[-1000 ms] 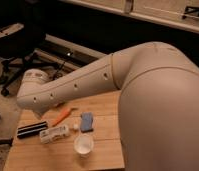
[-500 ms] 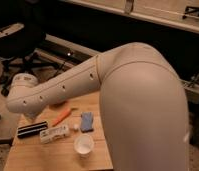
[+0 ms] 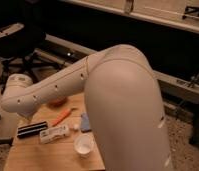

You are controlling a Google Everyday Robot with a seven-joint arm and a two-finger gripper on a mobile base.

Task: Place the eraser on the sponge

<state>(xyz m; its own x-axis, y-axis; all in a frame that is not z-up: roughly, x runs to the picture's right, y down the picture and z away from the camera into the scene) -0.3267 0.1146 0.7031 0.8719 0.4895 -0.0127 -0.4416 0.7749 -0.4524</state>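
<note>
Black office chair at far left, on the floor behind the table. Wooden table at lower left, slatted top.

The gripper is at the far-left end of the arm, tucked under the rounded wrist and pointing down. It is high above the table and mostly hidden by the wrist. It looks released, with jaws apart and nothing in them. It is not in contact with the eraser.

The eraser is a black bar with pale stripes. It lies flat near the table's left edge, well apart from the sponge. A white labelled bottle lies on its side just beside the eraser's right end. Something orange shows behind it, half hidden under the forearm, unclear what it is. An orange carrot-like stick lies slanted between the bottle and the sponge.

The sponge is a small blue pad, flat on the table just right of the stick, its right side against the edge of the arm's big shell. A white paper cup stands upright in front of the sponge, near the table's front.

The arm fills the middle and right. Its large white elbow is close to the camera, and the forearm reaches left and slightly down across the table to the wrist.
</note>
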